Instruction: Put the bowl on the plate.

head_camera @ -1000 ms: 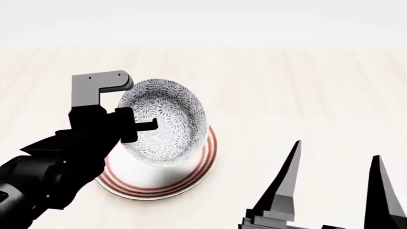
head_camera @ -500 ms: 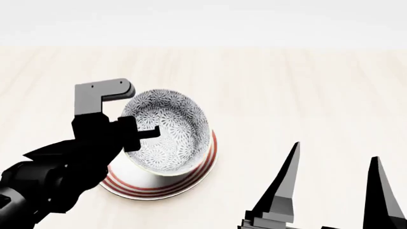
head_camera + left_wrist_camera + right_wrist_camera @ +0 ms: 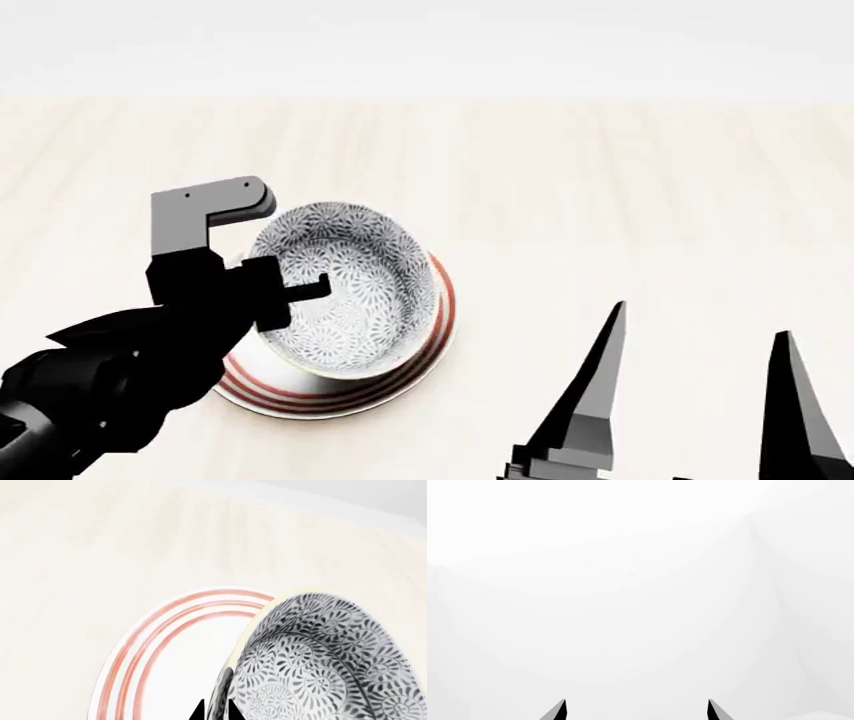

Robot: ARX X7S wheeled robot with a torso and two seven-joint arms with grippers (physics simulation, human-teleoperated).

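I have the bowl (image 3: pixel 350 292) pinched by its rim in my left gripper (image 3: pixel 274 290), just left of centre in the head view. My jaws are closed down thin on the wall of the bowl, one finger inside and one outside; the left wrist view shows the two dark fingertips (image 3: pixel 197 713) at its bottom edge straddling the pale rim, with the patterned inside of the bowl (image 3: pixel 320 665) filling the lower right. I hold it by the rim because that is the only part narrow enough for my jaws to close on.

The bowl sits over the plate (image 3: pixel 438 320), whose red rings peek out below it and to its right in the head view. It looks tipped a little, its mouth turned toward the right of the frame, so I judge that it is not yet lying flat. Whether its foot already touches the plate I cannot tell, since my own arm hides the left side. In the wrist view the plate (image 3: pixel 167 650) stands just behind the bowl, close and roughly centred, which is why I keep my grip until the bowl levels.

My right gripper (image 3: pixel 694 400) waits at the lower right of the head view, spread wide and holding nothing, well apart from the dishes on the pale wooden table (image 3: pixel 641 200).
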